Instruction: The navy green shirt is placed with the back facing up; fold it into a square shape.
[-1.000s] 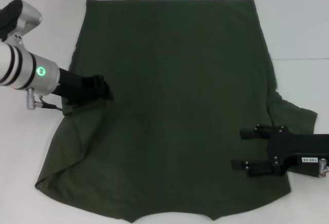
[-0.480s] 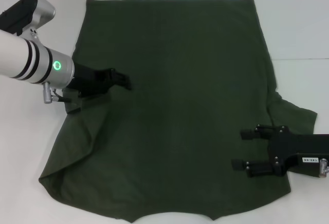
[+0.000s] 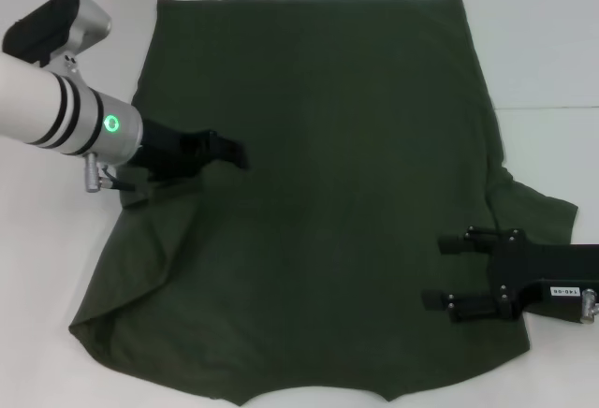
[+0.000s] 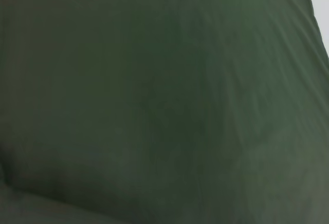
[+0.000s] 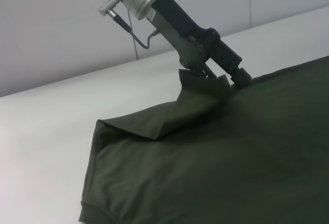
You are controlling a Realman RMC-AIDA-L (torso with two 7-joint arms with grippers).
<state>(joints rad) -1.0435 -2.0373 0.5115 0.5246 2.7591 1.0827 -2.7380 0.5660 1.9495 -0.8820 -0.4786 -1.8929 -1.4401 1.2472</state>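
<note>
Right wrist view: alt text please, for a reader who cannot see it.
The left hand grips a pinched-up edge of the navy green shirt, lifting a fold of sleeve fabric off the white table. The rest of the shirt lies spread flat, with a pale wall behind.

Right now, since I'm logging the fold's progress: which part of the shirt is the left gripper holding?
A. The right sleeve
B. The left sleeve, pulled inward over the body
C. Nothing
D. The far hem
B: the left gripper pinches the left sleeve fabric of the navy green shirt, lifted and drawn inward over the body.
</note>
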